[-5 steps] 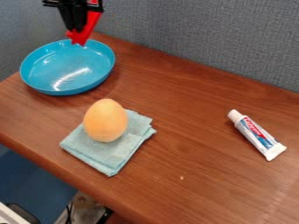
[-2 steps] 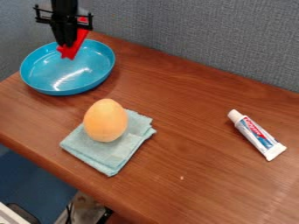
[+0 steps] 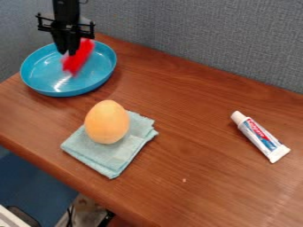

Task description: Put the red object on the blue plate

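At the near edge of the wooden table (image 3: 201, 160), an orange egg-shaped object (image 3: 106, 121) sits on a pale teal folded cloth (image 3: 110, 142), with a toothpaste tube (image 3: 260, 136) lying well apart on the right. None of them has any part in the job.

The action is at the far left corner. There the dark gripper (image 3: 71, 42) hangs over the blue plate (image 3: 42, 75), pointing straight down. Just beneath its tips is the red object (image 3: 77, 61), blurred and tilted inside the dish, its lower end at or close to the plate's inner surface. The jaws look parted around the block's upper end, but the blur and the small view leave it unclear whether they grip it or have let it go, and I cannot tell which.

To my eye this is the release step: the block is over the right dish, and the delivery is nearly finished. The next move calls for jaws fully clear of the block, then a straight lift upward, so the fingers do not drag the bar or tip it over the rim. The block should settle flat in the dish.
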`<control>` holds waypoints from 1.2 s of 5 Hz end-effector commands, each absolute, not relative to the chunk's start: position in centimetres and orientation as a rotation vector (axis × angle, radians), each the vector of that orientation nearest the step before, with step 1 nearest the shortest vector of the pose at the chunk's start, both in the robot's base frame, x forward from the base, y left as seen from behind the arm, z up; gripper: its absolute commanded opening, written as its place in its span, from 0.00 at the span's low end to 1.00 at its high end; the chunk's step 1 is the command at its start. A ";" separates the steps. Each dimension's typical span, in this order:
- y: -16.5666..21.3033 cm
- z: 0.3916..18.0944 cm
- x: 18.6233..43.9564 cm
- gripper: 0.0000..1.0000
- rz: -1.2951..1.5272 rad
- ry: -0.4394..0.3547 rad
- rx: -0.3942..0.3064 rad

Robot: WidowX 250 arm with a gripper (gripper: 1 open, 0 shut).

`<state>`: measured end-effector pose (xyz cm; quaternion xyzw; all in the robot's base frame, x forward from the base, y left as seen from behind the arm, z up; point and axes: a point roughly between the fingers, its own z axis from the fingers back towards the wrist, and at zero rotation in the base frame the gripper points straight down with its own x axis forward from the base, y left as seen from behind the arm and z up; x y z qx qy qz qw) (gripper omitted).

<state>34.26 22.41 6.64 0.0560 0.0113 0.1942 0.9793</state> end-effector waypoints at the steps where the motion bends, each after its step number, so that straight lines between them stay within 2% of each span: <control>1: 23.2 8.5 34.4 1.00 0.402 -0.021 0.143; 5: 23.5 6.3 34.6 1.00 0.420 0.037 0.151; 6: 23.5 5.9 34.7 0.00 0.422 0.047 0.153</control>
